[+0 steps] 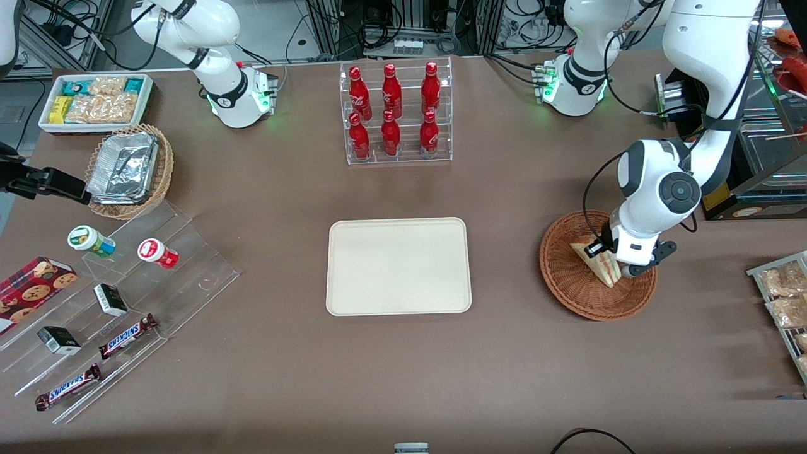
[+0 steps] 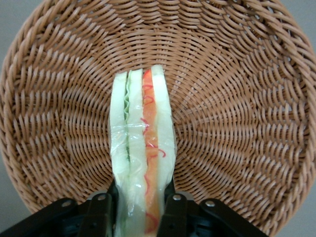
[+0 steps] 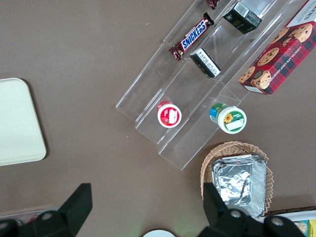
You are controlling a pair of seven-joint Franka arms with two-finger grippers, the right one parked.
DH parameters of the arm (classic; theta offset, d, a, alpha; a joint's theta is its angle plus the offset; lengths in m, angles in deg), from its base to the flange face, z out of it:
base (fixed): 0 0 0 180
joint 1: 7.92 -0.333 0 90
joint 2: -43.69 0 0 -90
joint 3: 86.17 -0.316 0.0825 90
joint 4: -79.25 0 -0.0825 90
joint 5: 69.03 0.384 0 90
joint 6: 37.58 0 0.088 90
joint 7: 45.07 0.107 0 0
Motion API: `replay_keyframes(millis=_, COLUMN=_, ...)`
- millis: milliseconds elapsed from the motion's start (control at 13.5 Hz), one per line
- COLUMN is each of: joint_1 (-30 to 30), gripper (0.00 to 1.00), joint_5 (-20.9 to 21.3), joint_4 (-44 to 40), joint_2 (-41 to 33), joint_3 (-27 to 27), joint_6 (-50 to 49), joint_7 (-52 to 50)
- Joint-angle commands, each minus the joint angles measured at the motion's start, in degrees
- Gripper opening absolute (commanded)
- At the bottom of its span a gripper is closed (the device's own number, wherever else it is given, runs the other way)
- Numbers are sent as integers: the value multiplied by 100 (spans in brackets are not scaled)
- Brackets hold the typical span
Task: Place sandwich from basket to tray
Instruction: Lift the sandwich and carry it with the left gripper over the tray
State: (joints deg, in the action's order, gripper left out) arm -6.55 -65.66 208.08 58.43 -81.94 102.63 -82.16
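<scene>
Woven reddish-brown wicker of the basket (image 2: 237,98) spreads out beneath my tool (image 2: 140,210), whose two fingers (image 2: 101,212) clamp the sandwich (image 2: 140,148) by its wrapped sides, down inside the bowl. Toward the parked arm's end from my tool, the cream tray (image 1: 398,266) lies on the table (image 1: 403,378).

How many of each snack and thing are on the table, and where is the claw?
Red bottles: 6
Snickers bars: 2
Small dark boxes: 2
Lidded cups: 2
Cookie box: 1
Sandwich: 1
Baskets: 2
Tray: 1
Total: 17
The claw is in the basket, shut on the sandwich.
</scene>
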Motion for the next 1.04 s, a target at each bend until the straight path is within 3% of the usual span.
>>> replay_keyframes(millis=0, joint_1=117, gripper=0, joint_5=356, joint_4=-32, joint_2=-181, joint_3=25, joint_6=-432, joint_7=-89)
replay_keyframes(millis=222, joint_1=213, gripper=0, joint_5=375, joint_4=-427, joint_2=-331, joint_3=95, joint_6=-1115, joint_7=-45)
replay_keyframes(millis=519, joint_1=950, gripper=0, joint_5=366, joint_4=-1324, joint_2=-323, joint_3=183, joint_6=-2497, joint_7=-115)
replay_keyframes(millis=963, joint_1=2190, gripper=0, joint_5=60, joint_4=-2044, joint_2=80, joint_3=245, joint_6=-2525, joint_7=-53)
